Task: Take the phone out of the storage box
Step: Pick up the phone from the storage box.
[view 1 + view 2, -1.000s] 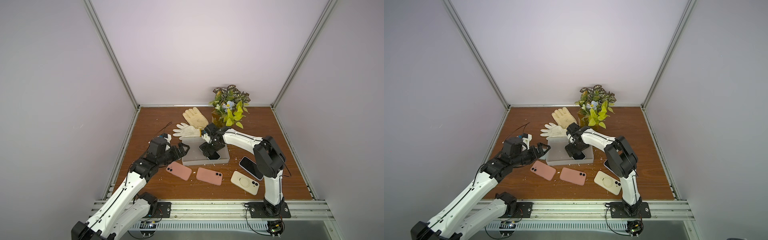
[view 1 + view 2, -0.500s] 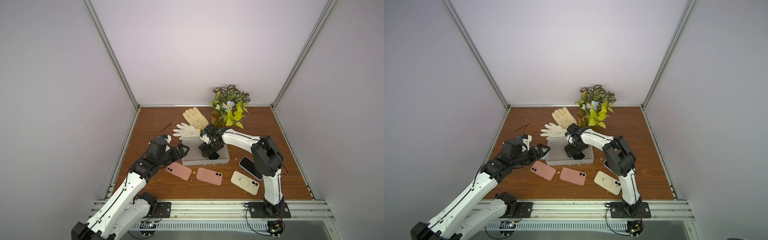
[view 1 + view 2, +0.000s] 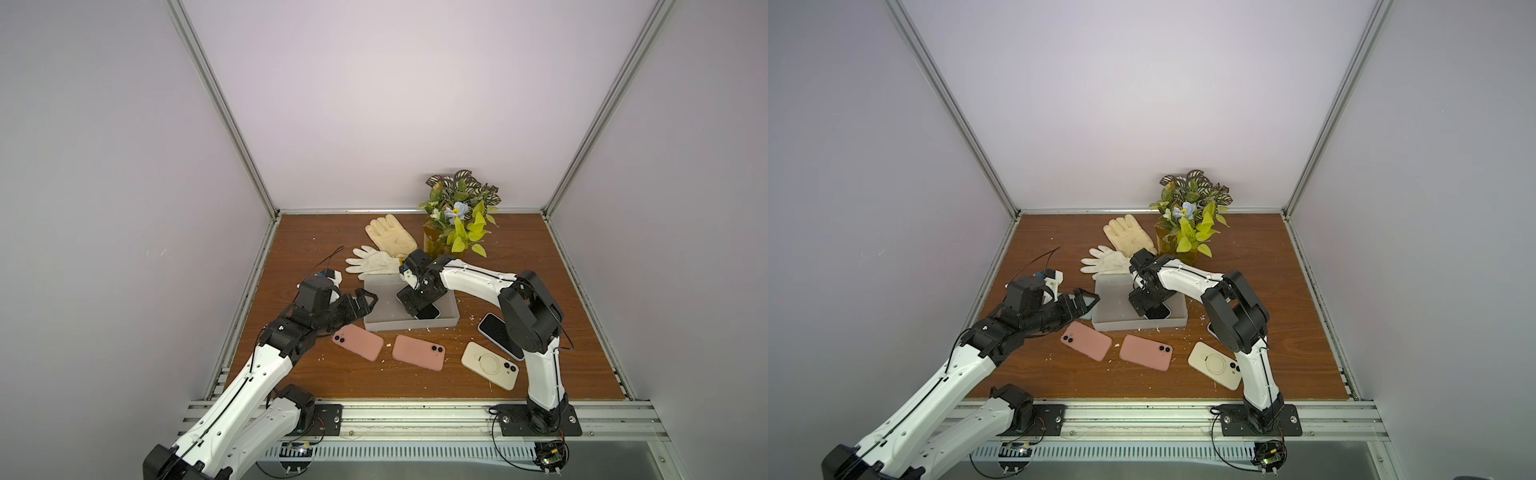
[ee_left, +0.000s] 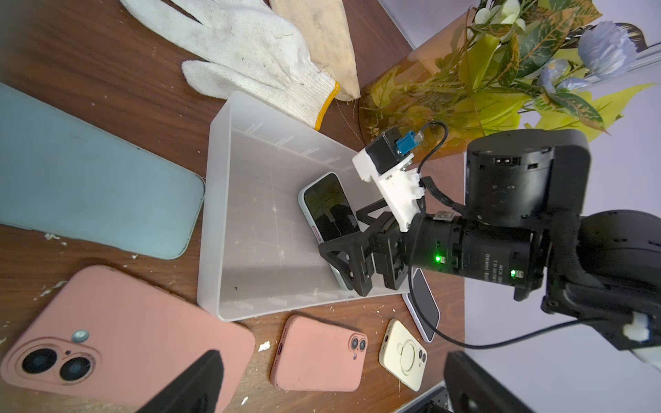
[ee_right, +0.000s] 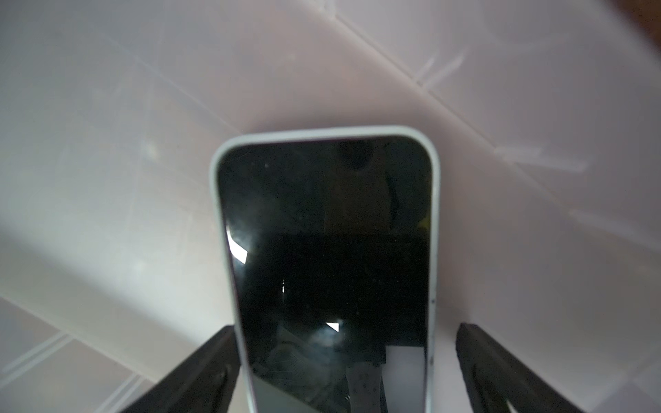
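The right fingers (image 5: 200,372) stand wide apart, straddling the phone (image 5: 329,250) inside the storage box (image 4: 250,232), unclamped. The left fingers (image 4: 193,386), wide apart and empty, hover beside it.

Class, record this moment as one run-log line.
right gripper: open, straddling phone in storage box | left gripper: open, beside storage box | phone: not yet gripped

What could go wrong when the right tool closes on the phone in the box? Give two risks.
1. The open right tool sits off-centre over the phone: one finger at its edge, the other apart, so closing may shove it sideways.
2. The phone lies screen-up near the box wall; a shallow grip could slip.
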